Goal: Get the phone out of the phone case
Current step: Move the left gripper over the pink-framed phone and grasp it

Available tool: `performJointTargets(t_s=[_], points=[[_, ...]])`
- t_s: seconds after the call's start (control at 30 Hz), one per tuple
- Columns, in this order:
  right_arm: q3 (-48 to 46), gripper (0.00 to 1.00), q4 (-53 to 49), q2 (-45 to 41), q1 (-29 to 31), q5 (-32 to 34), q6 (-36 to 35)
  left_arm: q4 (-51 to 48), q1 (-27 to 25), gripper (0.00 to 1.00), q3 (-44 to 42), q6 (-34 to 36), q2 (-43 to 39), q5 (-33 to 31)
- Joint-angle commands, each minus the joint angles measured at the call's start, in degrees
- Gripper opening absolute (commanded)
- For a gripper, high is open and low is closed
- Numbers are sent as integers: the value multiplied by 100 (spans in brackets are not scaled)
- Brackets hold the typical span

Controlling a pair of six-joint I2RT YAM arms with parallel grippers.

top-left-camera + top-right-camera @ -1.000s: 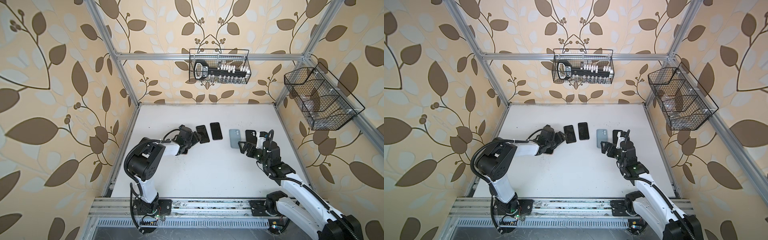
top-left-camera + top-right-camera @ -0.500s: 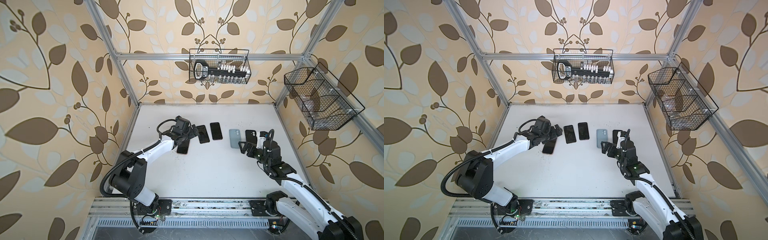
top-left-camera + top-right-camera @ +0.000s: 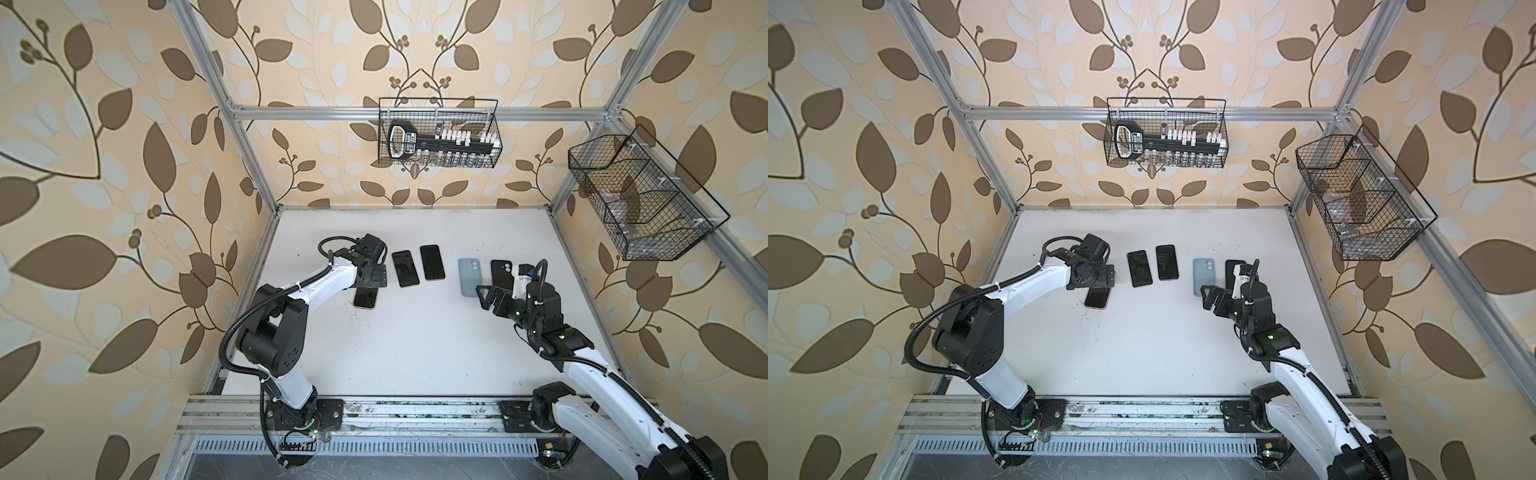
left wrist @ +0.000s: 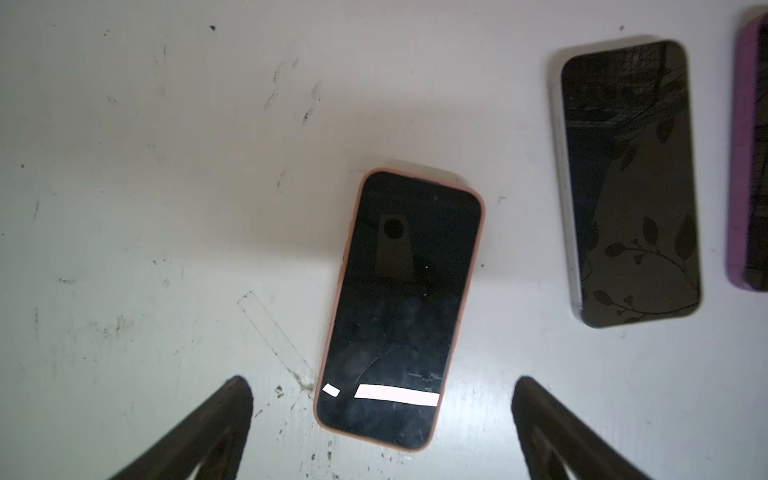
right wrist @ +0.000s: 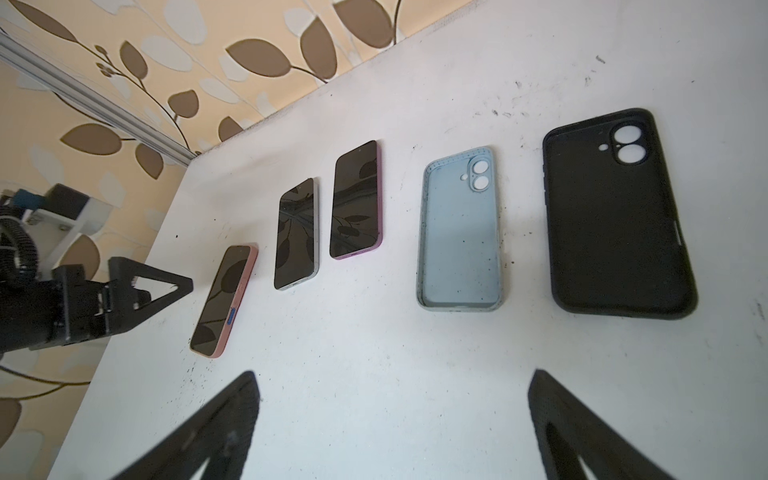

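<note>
Phone [image 4: 399, 307] first: it lies flat, screen up, on the worktop [image 3: 415, 340]. It is toward the left edge and a little nearer the front edge than the row formed by the grey-edged phone [image 3: 405, 269], the purple-edged phone [image 3: 432, 262] and the two loose cases. A second ago the left gripper [image 3: 375, 277] was down on it with the arm folded low. Since then its jaws have spread wide and it has lifted off, and now it hangs over the phone's far end with one finger to each side, clear of the rim. The right gripper [image 5: 395, 378] has not moved. It hovers toward the right edge, jaws wide and empty, by the blue case [image 5: 461, 232] and the black case [image 5: 615, 216], which both lie hollow side up.

We read this as a release, not a finish. The pink case [image 5: 241, 291] still wraps the phone on every side, so the removal is still to be done and needs a fresh grip.

As for looks, the glass is dark and glossy, smudged with dust and marked by one fine hairline. The case shows as a thin salmon rim with rounded corners, and the whole sits slightly skewed to the row. A blue patch shows on the case's side; we cannot tell whether it is the phone's body.
</note>
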Motion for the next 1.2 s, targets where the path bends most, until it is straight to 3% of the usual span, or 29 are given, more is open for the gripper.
performJointTargets(t_s=[0.0,0.27,0.77,1.17], points=[[144,100,-217,-164,35,-11,-6,-96,49,99,133,650,207,-362],[127,100,-475,-333,63,69,-15,478,115,99,-125,831,192,70],[36,100,-541,-386,132,152,31,596,251,97,81,929,868,493],[95,100,-668,-448,132,203,28,690,317,83,134,860,991,684]])
